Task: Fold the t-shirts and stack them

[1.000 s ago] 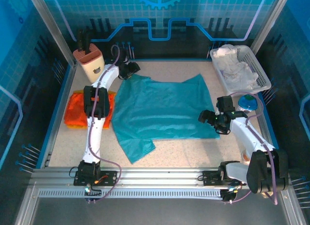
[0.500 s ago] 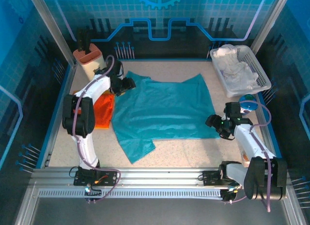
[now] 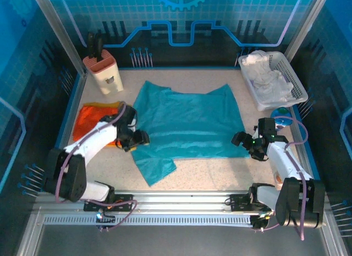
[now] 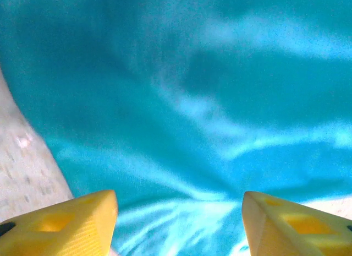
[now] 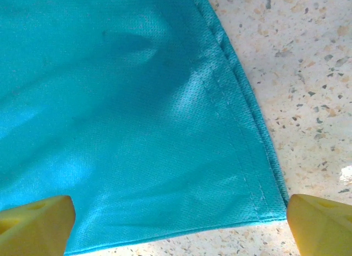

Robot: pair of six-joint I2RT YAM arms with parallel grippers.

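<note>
The teal t-shirt [image 3: 187, 124] lies spread out flat in the middle of the counter [image 3: 220, 170], one sleeve poking toward the front. The orange t-shirt [image 3: 91, 117] lies left of it.

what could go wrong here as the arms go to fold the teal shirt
1. The right jaws stand open astride the teal t-shirt's hem corner, one fingertip over bare table; closing may catch only the hem and slip.
2. The left jaws stand open over wrinkled cloth at the shirt's left edge; they may bunch it.
3. The orange t-shirt lies beside the left arm, whose sweep could drag it.
</note>
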